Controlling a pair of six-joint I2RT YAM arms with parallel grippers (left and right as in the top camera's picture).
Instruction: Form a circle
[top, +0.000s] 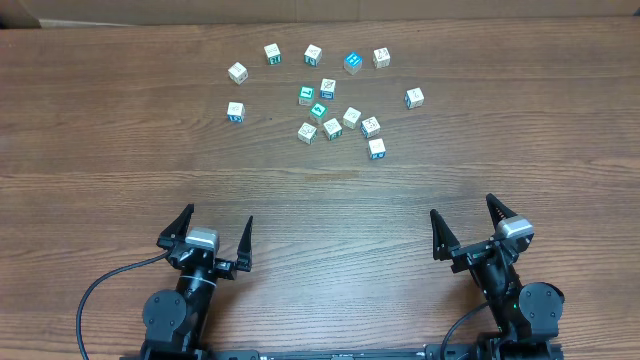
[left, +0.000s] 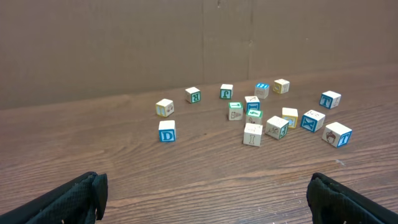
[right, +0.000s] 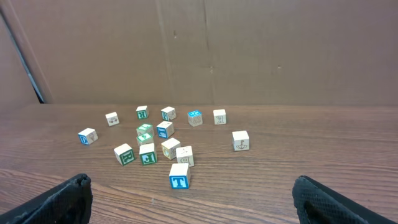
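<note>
The wooden table (top: 100, 150) carries everything. At its near edge the two arms sit parked, well apart from the work. The left gripper (top: 216, 218) has its jaws spread wide and holds nothing. The right gripper (top: 464, 210) is likewise wide and empty. Both wrist views show only fingertips at the bottom corners, with bare wood between them.

The cubes (top: 327, 89) lie scattered toward the far edge, about midway along the table's width. No ring exists yet. A far row (top: 313, 53) of five already bends in a shallow arc, with one cube standing off to each side below it. The rest sit in a loose clump (top: 333, 128) where the hollow of a circle should be, and some of them nearly touch.

The task looks to be at its very start, with no cube yet gripped. The likely next move is a reach to the clump to carry its cubes outward one at a time. The blue cube (right: 179, 176) nearest the right arm, at the near edge of the clump, seems an easy first pick. The crowded neighbours call for a careful descent so that none is knocked aside.
</note>
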